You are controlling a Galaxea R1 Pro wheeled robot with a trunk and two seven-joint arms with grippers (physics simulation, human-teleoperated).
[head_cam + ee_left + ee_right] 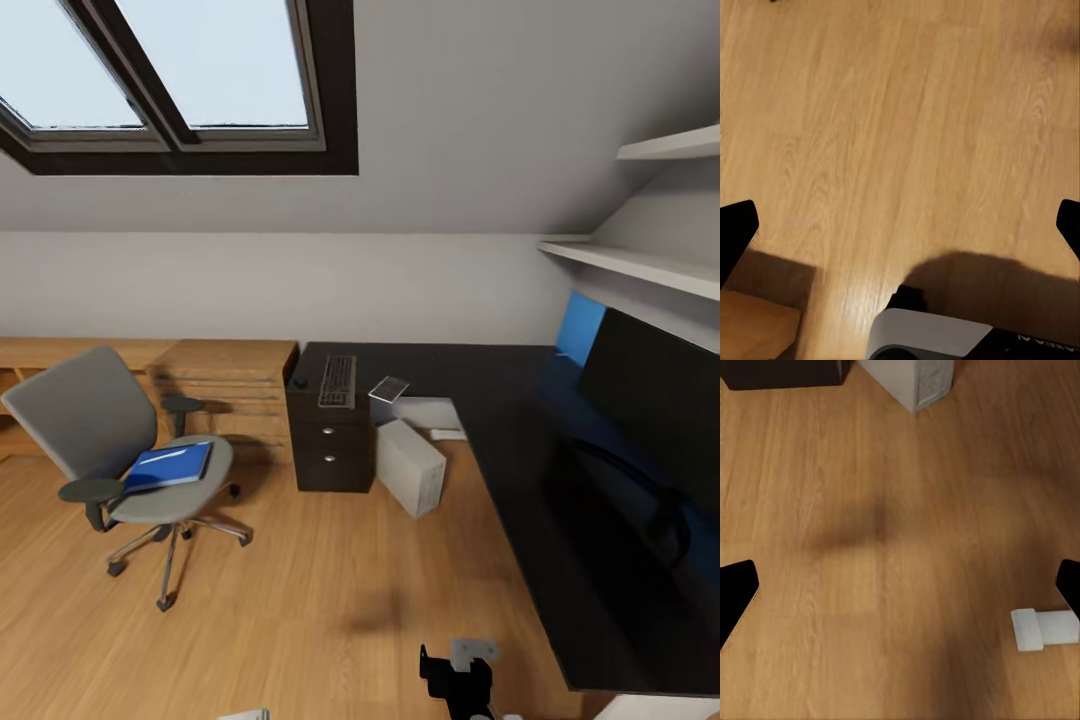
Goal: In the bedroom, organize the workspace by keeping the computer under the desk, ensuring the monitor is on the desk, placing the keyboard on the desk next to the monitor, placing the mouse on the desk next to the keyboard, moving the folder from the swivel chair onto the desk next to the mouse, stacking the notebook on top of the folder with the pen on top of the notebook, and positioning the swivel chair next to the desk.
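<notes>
Far ahead and to our left, the folder (168,466) lies flat on the chair (120,450) seat, its long axis across the seat, nearer our left arm. Both end effectors, left (900,229) and right (900,589), hang wide open and empty over the floor. We count one folder, keyboard (338,381), computer (410,466), monitor (650,420), all but the folder on or by the worktop (500,440).

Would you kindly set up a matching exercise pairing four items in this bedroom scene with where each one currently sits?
Things:
1. folder
2. keyboard
3. computer
4. monitor

Places:
A. on the floor beside the dark drawer cabinet
B. on the desk at its right end
C. on the swivel chair seat
D. on the desk's far end, above the drawers

Pairs: 1-C, 2-D, 3-A, 4-B
</notes>
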